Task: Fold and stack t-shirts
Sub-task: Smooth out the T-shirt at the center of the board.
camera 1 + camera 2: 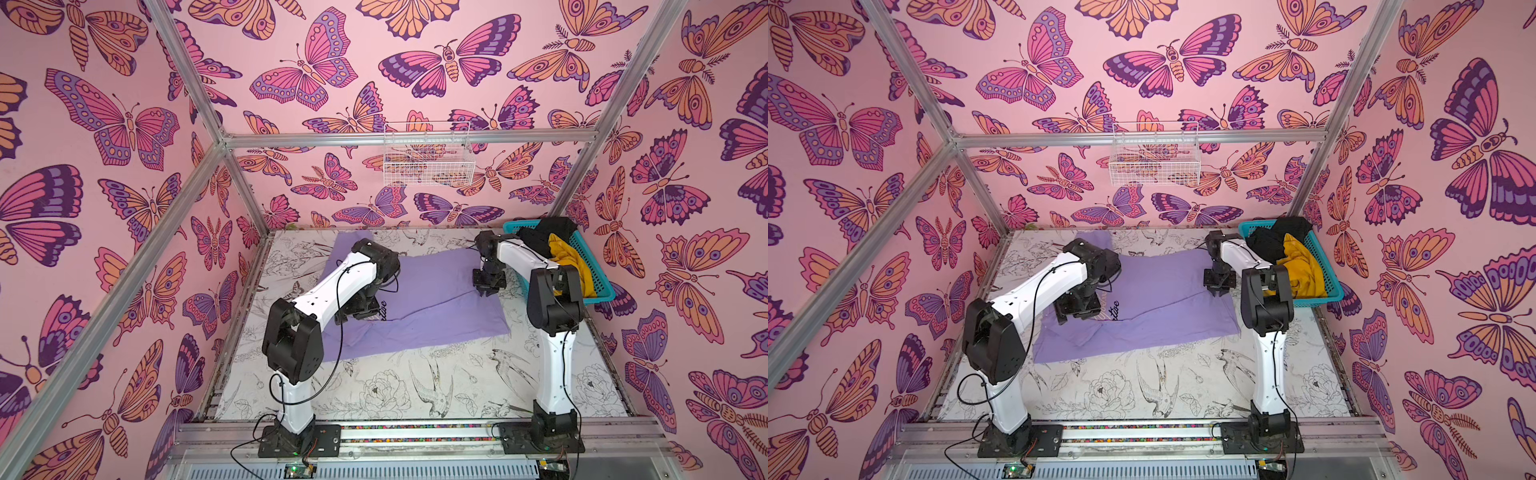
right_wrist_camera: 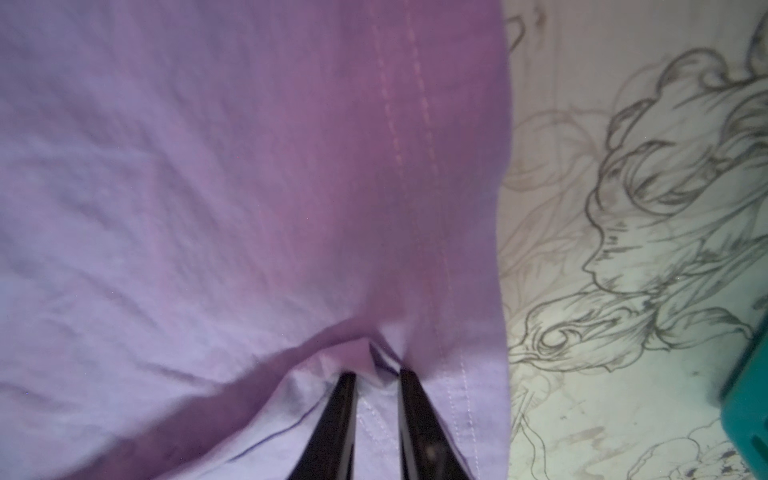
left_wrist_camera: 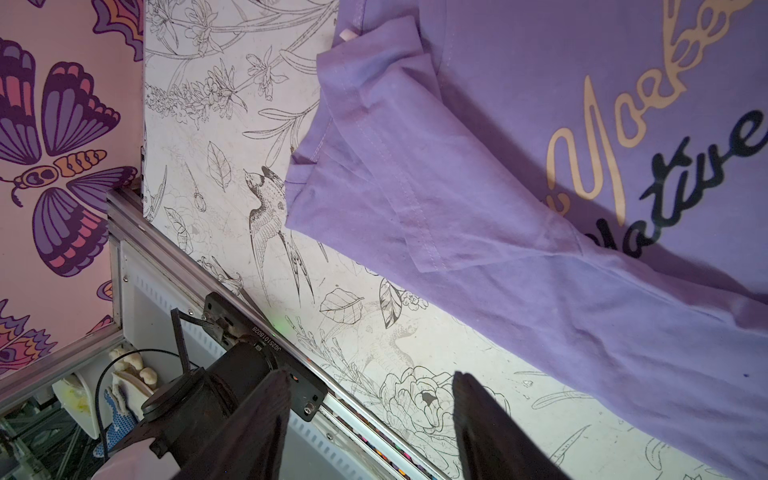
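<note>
Pinching the lavender shirt (image 2: 208, 166) near its hem with my right claw (image 2: 377, 374); my left claw (image 3: 370, 374) hangs wide, empty. Such a thin pucker could slip free when lifted.

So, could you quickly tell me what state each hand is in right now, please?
Left hand: open, holding nothing.
Right hand: closed, pinching a fold of the lavender t-shirt near its stitched edge.

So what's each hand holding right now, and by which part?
Right hand pinches the lavender shirt by a raised fold just inside its stitched hem. Left hand is open, holding nothing.
</note>
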Available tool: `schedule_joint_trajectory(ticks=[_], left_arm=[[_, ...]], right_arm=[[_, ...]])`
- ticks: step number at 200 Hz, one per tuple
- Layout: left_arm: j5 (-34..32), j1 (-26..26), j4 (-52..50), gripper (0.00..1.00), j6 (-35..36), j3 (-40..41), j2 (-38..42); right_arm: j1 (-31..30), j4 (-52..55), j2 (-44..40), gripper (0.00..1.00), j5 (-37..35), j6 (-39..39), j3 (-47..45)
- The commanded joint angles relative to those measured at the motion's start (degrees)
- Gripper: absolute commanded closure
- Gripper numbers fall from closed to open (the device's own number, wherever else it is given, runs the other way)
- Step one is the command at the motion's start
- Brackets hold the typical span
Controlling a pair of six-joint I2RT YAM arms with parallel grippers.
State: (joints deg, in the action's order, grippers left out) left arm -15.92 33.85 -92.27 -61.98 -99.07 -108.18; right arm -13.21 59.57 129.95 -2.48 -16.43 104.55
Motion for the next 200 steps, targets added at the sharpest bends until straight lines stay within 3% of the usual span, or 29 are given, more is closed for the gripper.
schedule_joint_trajectory(ticks=[1,33,135,200], left_arm=[[-0.86,0.31,-2.86,0.33,-0.08,0.95,-1.13],[-1.13,0.33,-2.87,0.33,-0.34,1.72,-0.75],[-0.61,0.70,-0.74,0.34,-0.14,2.88,0.04],[0.00,1.41,0.63,0.34,0.10,4.46,0.49]], right_arm=[[0.22,0.76,3.56,0.80,-0.65,1.04,2.35],[0.27,-0.45,1.36,1.00,-0.61,0.93,-0.02],[0.20,-0.46,-14.36,1.00,-6.67,-1.63,-13.50],[0.20,1.50,-15.94,1.00,-10.78,-1.86,-13.68]])
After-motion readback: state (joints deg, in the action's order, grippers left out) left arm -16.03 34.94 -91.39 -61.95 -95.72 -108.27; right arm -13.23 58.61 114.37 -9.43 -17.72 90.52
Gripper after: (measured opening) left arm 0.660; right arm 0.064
